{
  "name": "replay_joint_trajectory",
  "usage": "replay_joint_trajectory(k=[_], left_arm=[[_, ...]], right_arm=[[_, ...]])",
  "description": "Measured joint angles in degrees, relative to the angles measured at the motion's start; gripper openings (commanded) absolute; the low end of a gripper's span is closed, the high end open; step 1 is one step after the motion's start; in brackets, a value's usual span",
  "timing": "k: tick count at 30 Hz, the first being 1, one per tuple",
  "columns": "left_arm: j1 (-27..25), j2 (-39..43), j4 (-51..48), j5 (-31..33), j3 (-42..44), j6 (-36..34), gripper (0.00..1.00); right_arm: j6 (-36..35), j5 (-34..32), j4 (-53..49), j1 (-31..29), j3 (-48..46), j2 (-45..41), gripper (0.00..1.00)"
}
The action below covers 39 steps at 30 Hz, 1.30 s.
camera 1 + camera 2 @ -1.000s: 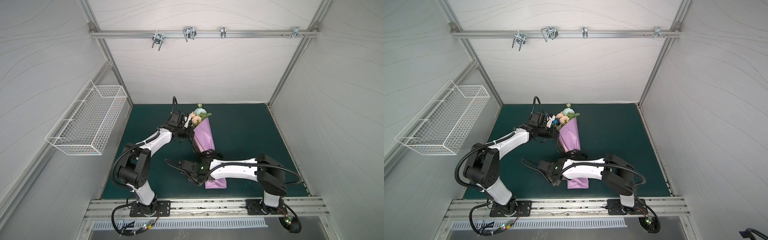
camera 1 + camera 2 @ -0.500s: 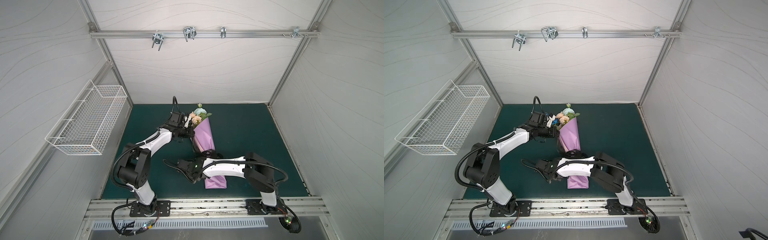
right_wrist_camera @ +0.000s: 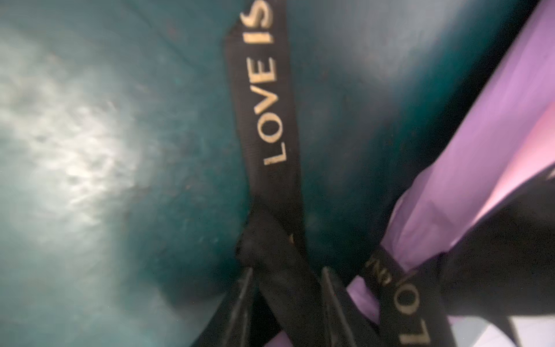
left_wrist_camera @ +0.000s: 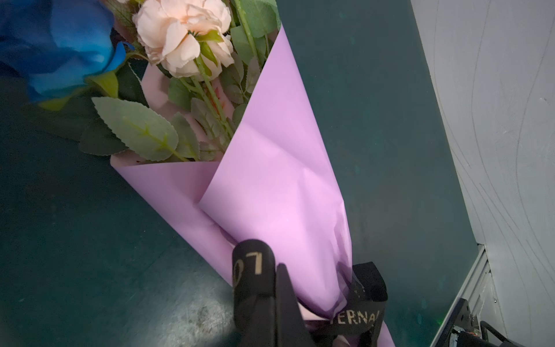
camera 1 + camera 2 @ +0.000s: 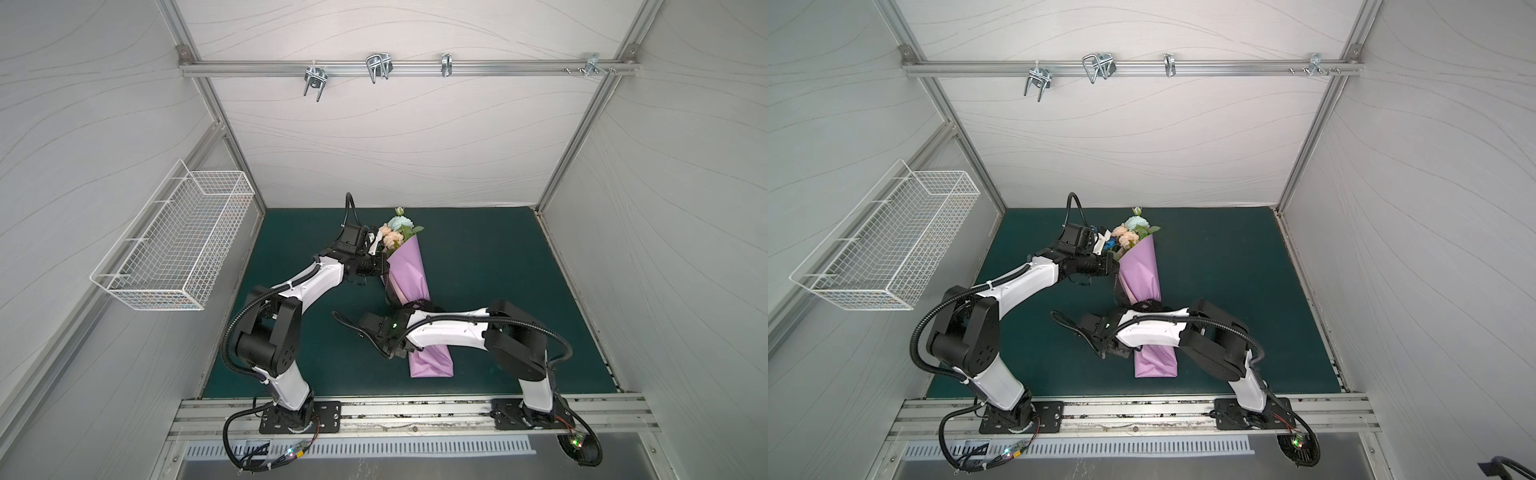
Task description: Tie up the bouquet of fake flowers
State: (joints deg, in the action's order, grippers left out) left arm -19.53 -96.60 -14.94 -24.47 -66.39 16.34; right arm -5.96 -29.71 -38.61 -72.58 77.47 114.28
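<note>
Black ribbon (image 3: 264, 105) passes between the right gripper's (image 3: 286, 285) jaws, grip unclear, and the left gripper (image 4: 271, 279) pinches it beside the bouquet of fake flowers (image 5: 398, 235) lying mid-frame, so any slip while pulling would probably leave the tie slack.
</note>
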Motion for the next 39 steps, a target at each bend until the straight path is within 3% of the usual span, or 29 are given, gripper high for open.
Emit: replay_joint_trajectory(k=[3,8,11,18,21,25,29,33,39], left_arm=[[0.0,0.0,0.0,0.0,0.0,0.0,0.0],[0.0,0.0,0.0,0.0,0.0,0.0,0.0],[0.0,-0.2,0.0,0.0,0.0,0.0,0.0],[0.0,-0.3,0.0,0.0,0.0,0.0,0.0],[0.0,-0.3,0.0,0.0,0.0,0.2,0.0],[0.0,-0.7,-0.2,0.0,-0.2,0.2,0.0],[0.0,-2.1,-1.1,0.0,-1.3,0.2,0.0],[0.0,-2.3,-1.6,0.0,-1.5,0.2,0.0],[0.0,-2.5,-1.6,-0.1,-2.1,0.2,0.0]], right_arm=[[0.4,1.0,0.0,0.7,0.0,0.0,0.13],[1.2,3.1,0.0,0.9,0.0,-2.3,0.08],[2.0,5.0,0.5,1.0,-0.3,-6.1,0.0],[4.8,10.8,3.0,3.7,-3.4,-17.1,0.0],[5.3,12.5,4.2,4.8,-5.4,-20.0,0.11],[3.8,8.5,5.7,1.4,-8.7,-20.2,0.27],[0.7,2.6,5.7,-4.1,-8.7,-14.8,0.37],[-2.7,-2.7,5.7,-6.0,-8.3,-8.3,0.51],[-6.4,-10.4,5.6,-6.3,-7.4,-3.1,0.56]])
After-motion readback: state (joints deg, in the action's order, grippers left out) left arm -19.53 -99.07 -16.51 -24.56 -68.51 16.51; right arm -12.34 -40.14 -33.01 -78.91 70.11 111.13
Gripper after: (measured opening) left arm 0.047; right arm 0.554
